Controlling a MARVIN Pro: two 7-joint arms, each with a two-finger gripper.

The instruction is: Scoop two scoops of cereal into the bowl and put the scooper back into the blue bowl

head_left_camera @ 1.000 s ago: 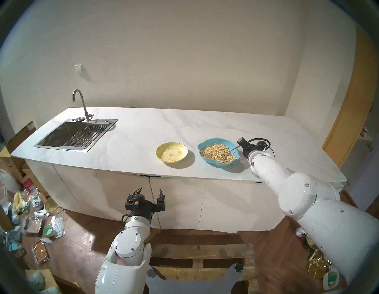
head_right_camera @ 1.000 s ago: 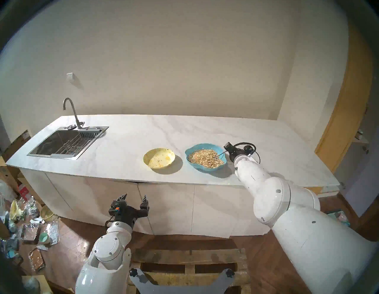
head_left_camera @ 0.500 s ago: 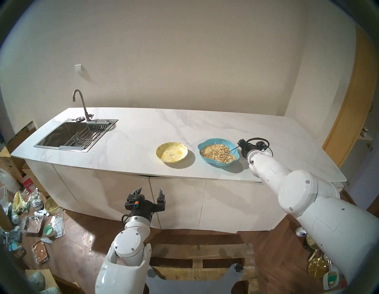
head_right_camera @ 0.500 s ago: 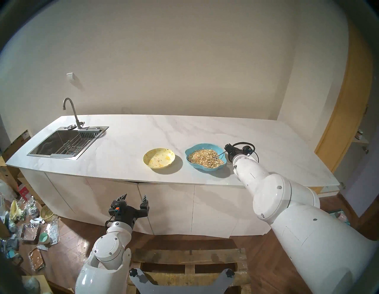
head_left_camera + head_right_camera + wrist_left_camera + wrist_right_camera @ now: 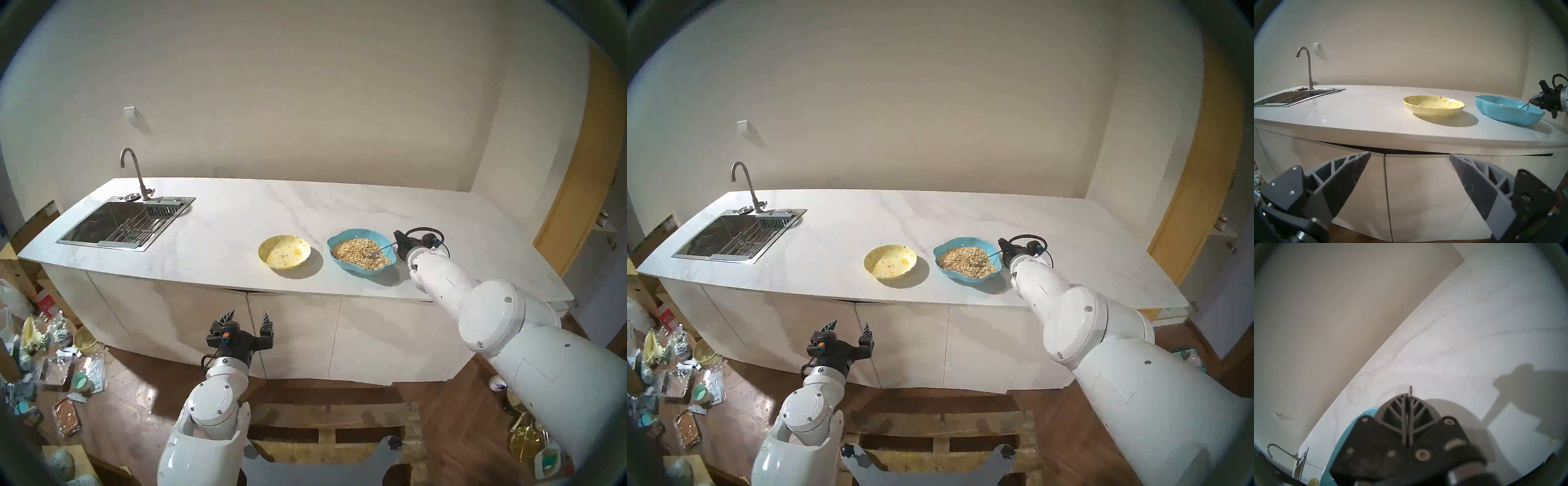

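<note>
The light-blue wavy-rimmed bowl holds a heap of beige cereal flakes on the white counter. The round pale-yellow bowl stands to its left with no cereal in it. My right gripper sits at the blue bowl's right rim, shut on the handle of the silver spoon. The spoon's front end lies in the cereal. The right wrist view shows the fingers closed on the handle tip. My left gripper is open and empty, below the counter's front edge.
A steel sink with a tall faucet takes the counter's left end. The wall runs behind the counter. Cabinet doors face my left gripper. Packaging and cups litter the floor at the left.
My right wrist has shifted slightly left and down, and the spoon's front end has pushed further into the cereal. The left arm has not moved.
</note>
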